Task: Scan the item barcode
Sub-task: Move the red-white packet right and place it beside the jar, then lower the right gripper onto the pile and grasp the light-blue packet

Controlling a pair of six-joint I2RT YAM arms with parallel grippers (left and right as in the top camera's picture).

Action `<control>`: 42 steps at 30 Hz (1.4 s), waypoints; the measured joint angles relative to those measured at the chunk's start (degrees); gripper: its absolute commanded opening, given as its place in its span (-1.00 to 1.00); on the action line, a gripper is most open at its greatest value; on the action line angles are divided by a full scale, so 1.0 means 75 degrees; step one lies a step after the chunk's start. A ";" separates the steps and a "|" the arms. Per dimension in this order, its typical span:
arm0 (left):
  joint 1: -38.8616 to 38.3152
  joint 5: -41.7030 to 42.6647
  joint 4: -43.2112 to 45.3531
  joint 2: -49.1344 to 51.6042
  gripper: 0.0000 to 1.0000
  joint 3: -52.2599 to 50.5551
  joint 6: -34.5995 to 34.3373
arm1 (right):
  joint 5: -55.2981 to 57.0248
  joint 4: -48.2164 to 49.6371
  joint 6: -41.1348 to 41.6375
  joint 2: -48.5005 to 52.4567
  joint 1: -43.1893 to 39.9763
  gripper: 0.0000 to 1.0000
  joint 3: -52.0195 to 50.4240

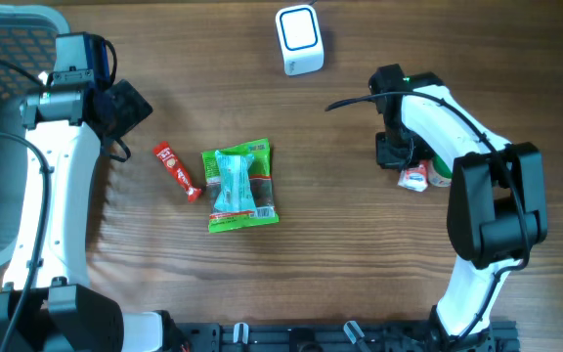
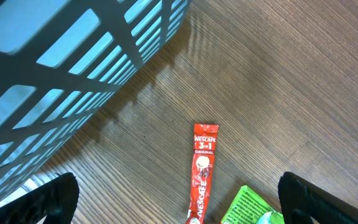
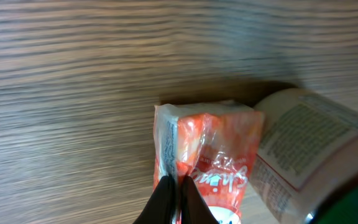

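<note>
Our right gripper [image 3: 174,194] is closed on the seam of the small red-orange plastic-wrapped packet [image 3: 213,146], which lies on the wooden table [image 1: 360,254] at the right. Our left gripper [image 1: 127,106] stands open. We judge this the releasing step; next we must open the right gripper and let the packet go on the table.

Wooden table [image 1: 360,254], red sachet [image 1: 177,170], green packet [image 1: 241,186], white scanner [image 1: 299,39], grey basket [image 1: 8,44], orange pack [image 1: 414,177]

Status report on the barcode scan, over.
Left hand open, empty. Right hand shut on orange packet, at its edge. White scanner beyond, nothing between.
</note>
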 measured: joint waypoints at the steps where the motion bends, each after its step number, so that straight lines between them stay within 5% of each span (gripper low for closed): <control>1: 0.0000 0.0000 0.0000 0.0000 1.00 0.0000 0.0000 | 0.0149 -0.0032 0.0009 0.0000 0.0000 -0.91 0.0000; 8: 0.0000 0.0000 0.0000 0.0000 1.00 0.0000 0.0000 | 0.0959 -0.0265 0.0055 0.0000 0.0000 -0.90 0.0000; 12: 0.0000 0.0000 0.0000 0.0000 1.00 0.0000 0.0000 | 0.1026 -0.0344 0.0102 0.0000 0.0000 -0.15 0.0000; 19: 0.0000 0.0000 0.0003 0.0000 1.00 0.0000 0.0000 | 0.0720 -0.0659 0.0079 0.0006 0.0000 -0.14 0.0119; 23: 0.0000 0.0003 0.0003 0.0000 1.00 0.0000 0.0000 | -0.0035 -0.1687 0.0047 -0.0003 0.0119 -0.13 0.1352; 29: 0.0000 0.0003 -0.0003 0.0000 1.00 0.0000 0.0000 | -0.2920 -0.0527 -0.0329 -0.0154 0.1157 -0.36 0.2145; 32: 0.0000 0.0000 0.0000 0.0000 1.00 0.0000 0.0000 | -0.3949 0.0787 -0.0297 -0.0154 0.2331 -0.91 0.2124; 42: 0.0000 0.0000 0.0000 0.0000 1.00 0.0000 0.0000 | -0.2806 0.2212 0.1061 -0.0154 0.4774 -0.91 0.1813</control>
